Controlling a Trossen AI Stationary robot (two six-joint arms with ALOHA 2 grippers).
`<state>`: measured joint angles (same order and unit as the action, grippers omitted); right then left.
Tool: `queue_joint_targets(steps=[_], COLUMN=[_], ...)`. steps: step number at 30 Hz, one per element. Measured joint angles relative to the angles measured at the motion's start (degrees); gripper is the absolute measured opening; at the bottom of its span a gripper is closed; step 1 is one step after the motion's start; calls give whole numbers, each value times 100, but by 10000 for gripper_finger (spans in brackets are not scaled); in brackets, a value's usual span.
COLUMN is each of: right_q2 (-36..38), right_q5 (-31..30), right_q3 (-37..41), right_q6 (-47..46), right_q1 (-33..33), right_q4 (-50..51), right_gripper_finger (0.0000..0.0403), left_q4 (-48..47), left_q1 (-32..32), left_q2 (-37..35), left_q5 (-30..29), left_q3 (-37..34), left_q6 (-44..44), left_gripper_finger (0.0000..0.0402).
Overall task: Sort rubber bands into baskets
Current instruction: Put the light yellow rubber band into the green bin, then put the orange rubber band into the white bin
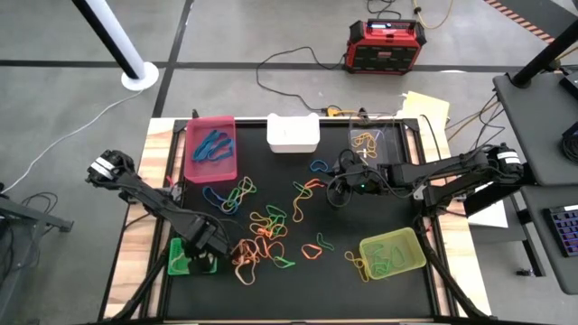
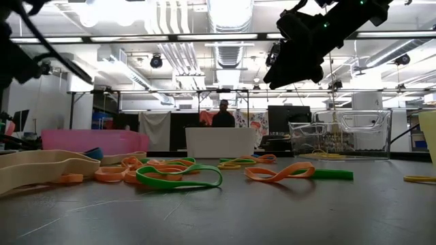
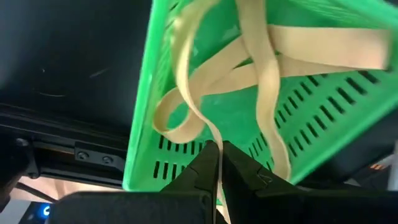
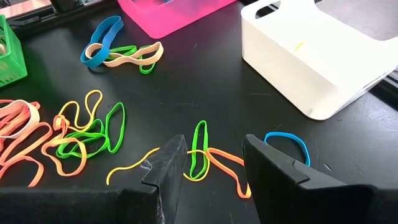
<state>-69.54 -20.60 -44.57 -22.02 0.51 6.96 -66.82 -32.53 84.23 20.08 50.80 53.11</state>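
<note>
Left fingers (image 3: pixel 217 163) pinch a tan band (image 3: pixel 249 68) over the green basket (image 3: pixel 323 118) (matching colours, presumably); right fingers (image 4: pixel 214 165) open, empty.

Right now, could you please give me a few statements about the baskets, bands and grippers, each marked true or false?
1. The left gripper is shut on a tan band over the green basket. True.
2. The right gripper is shut on an orange band. False: its fingers are open, holding nothing.
3. The pink basket holds blue bands. True.
4. The white basket is full of green bands. False: no bands are visible in it.
5. The yellow-green basket lies near the right arm. True.
</note>
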Motion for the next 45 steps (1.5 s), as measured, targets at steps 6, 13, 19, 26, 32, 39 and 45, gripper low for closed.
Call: queue_joint_targets(steps=[6, 13, 19, 26, 32, 39, 45], right_q2=[0, 0, 0, 0, -2, 0, 0], right_q5=[0, 0, 0, -2, 0, 1, 2], right_q3=[1, 1, 1, 1, 1, 1, 1], right_q6=[-4, -4, -4, -4, -9, -54, 14], right_q1=[0, 0, 0, 0, 0, 1, 131], right_q4=[0, 0, 0, -2, -2, -2, -1], right_gripper_finger=[153, 153, 153, 153, 153, 153, 153], left_q4=[43, 50, 38, 49, 393, 1059, 2268], left_q1=[2, 2, 2, 2, 101, 591, 839], left_q2=[2, 2, 2, 4, 4, 4, 4], left_q5=[-3, -37, -155, -1048, -2289, -3045, -3637], left_q3=[-157, -101, 48, 799, 1390, 1357, 1057], left_q6=[170, 338, 291, -166, -1277, -2342, -3364], left_gripper_finger=[2, 55, 128, 165, 161, 144, 133])
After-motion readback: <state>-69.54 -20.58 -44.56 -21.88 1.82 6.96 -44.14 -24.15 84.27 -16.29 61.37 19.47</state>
